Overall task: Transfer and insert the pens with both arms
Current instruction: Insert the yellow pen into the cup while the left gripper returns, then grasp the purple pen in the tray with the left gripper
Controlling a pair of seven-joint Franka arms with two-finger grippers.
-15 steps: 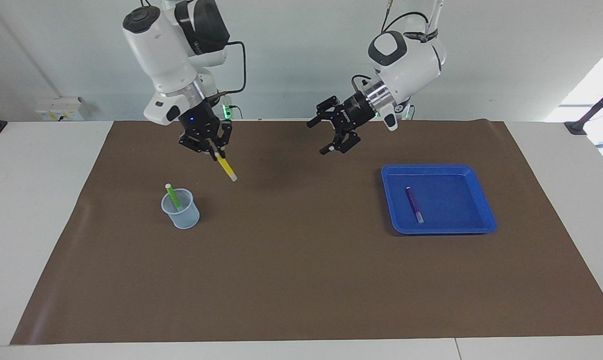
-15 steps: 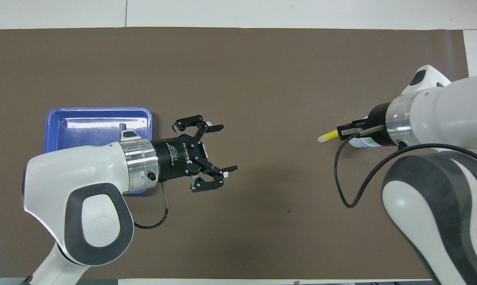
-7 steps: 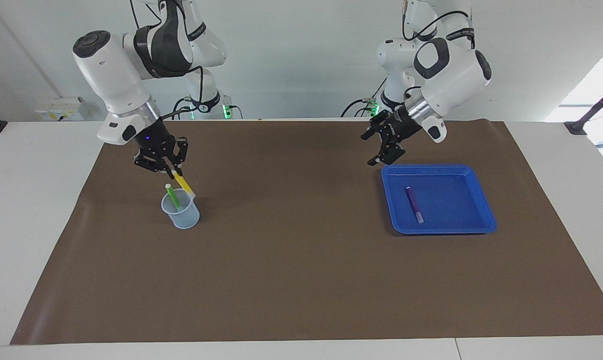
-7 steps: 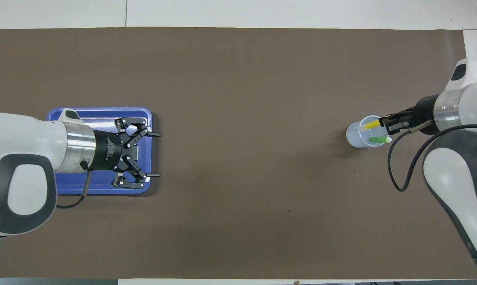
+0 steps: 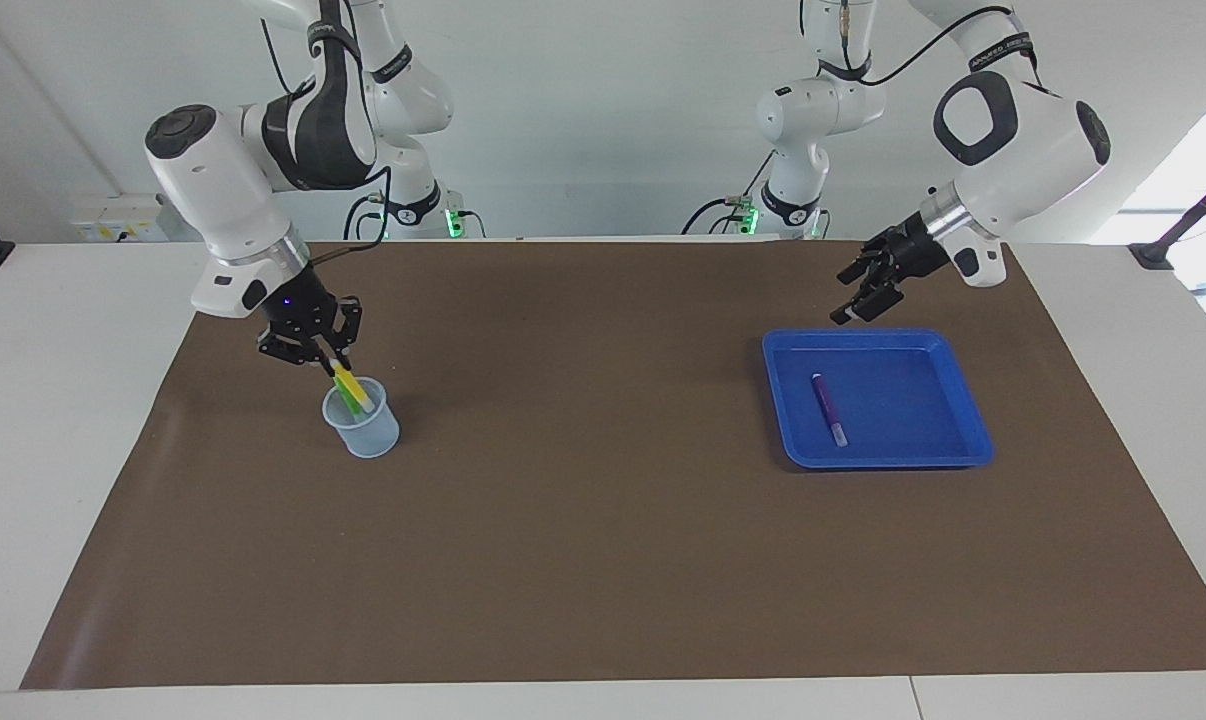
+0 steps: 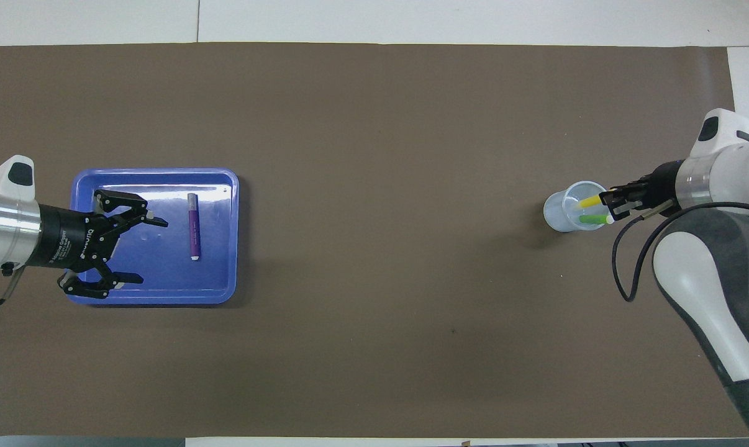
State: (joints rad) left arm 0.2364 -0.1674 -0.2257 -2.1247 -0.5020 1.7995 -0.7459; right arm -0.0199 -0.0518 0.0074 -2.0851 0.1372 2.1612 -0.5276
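Setting: we see 1 table covered by a brown mat [image 5: 603, 560], with 2 white robot arms reaching in from the robots' end.
Cup: a clear plastic cup [image 5: 363, 428] stands upright on the mat toward the right arm's end of the table. We count 2 pens in it.
Green pen: the green pen [image 6: 592, 219] leans inside the cup, its top sticking out above the rim.
Yellow pen: the yellow pen [image 5: 352, 389] is tilted, its lower part down inside the cup beside the green pen, its upper end between the right gripper's fingers.
Right gripper: the right gripper [image 5: 325, 357] sits just above the cup's rim on the side away from the tray. Its fingers are closed narrowly around the yellow pen's upper end.
Tray: a blue rectangular tray [image 5: 948, 361] lies flat on the mat toward the left arm's end of the table, well apart from the cup. It holds 1 pen.
Purple pen: the purple pen [image 5: 828, 408] lies flat on the tray floor, roughly in the middle, its pale end pointing away from the robots. Nothing touches it.
Left gripper: the left gripper [image 5: 863, 292] hangs in the air over the tray. We see its 2 fingers spread wide, with nothing between them.
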